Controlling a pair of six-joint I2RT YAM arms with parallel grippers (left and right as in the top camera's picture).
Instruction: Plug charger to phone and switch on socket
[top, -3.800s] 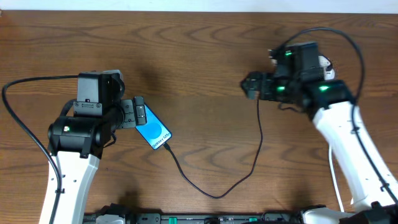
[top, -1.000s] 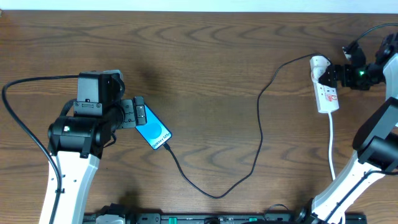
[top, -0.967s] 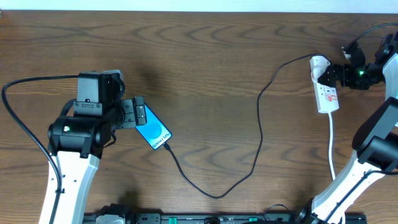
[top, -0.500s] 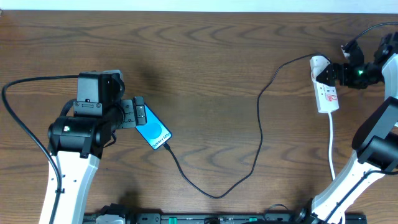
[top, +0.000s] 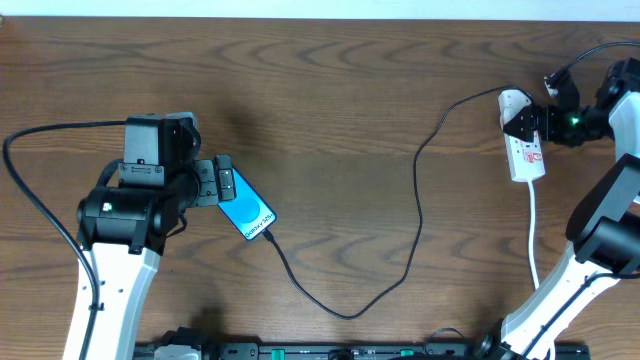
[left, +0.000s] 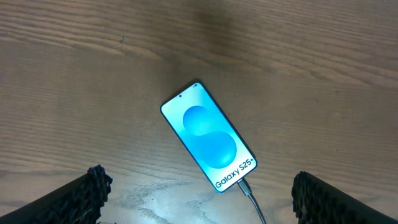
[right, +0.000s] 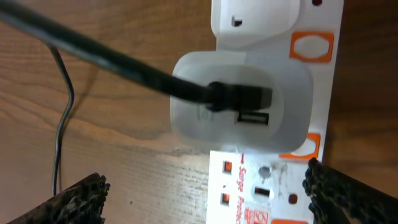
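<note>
Now, charger (top: 415, 210) plugged into phone (left: 208, 137), left tool (left: 205, 198) wide open, empty, above it, right tool (right: 211, 199) wide open over socket (top: 527, 152)

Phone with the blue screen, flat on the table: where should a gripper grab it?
Probably from above, pinching the black-edged blue-screened phone across its long edges at mid-length: it lies flat, that span is narrowest, and a thin black cable fills one short end.
</note>
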